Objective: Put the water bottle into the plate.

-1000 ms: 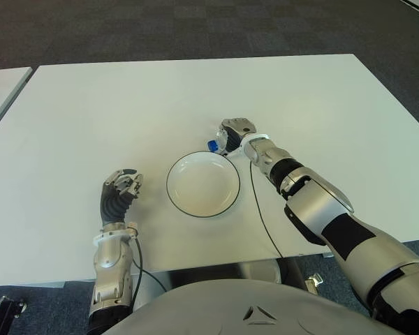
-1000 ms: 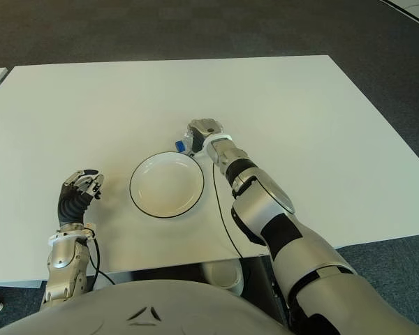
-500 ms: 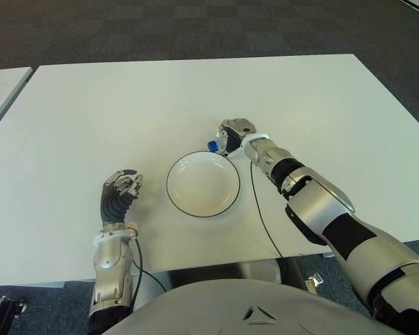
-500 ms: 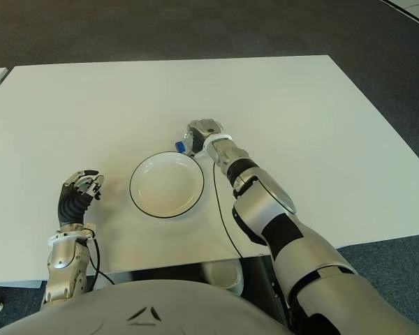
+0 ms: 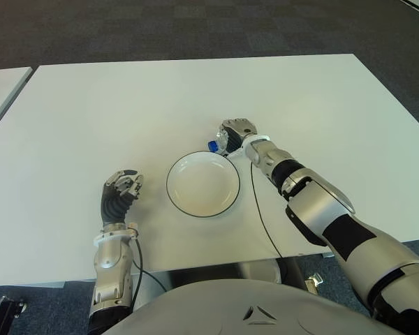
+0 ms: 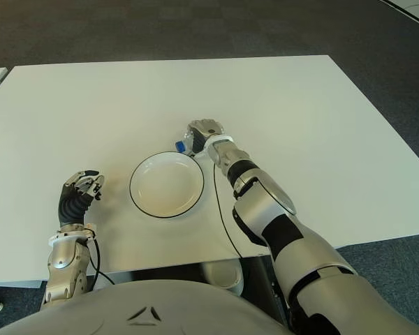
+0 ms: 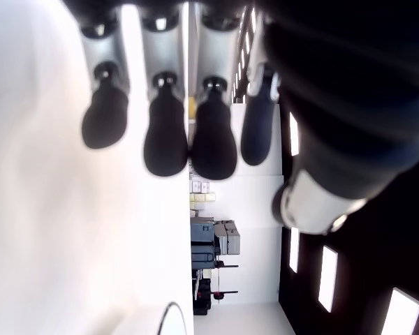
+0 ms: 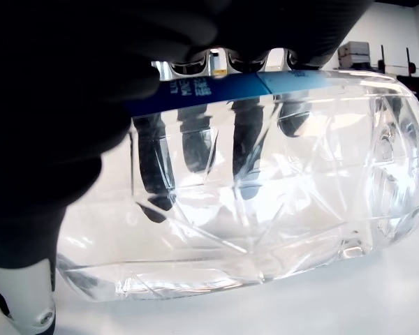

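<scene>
Nearest to the robot, the left hand (image 5: 121, 187) shows over the white bench (image 5: 91, 118), to the left of the plate (image 5: 203, 183) and apart from it. Its fingers (image 7: 166, 139) are curled together and they hold nothing. The plate is white with a dark rim and it has nothing inside. Just behind the far right edge of the plate, the right hand (image 5: 237, 134) is closed around the water bottle (image 8: 265, 209). The bottle is clear, with a blue label, and it lies on its side on the bench. Its blue cap (image 5: 213, 146) points to the left, close to the plate's rim, outside the plate.
</scene>
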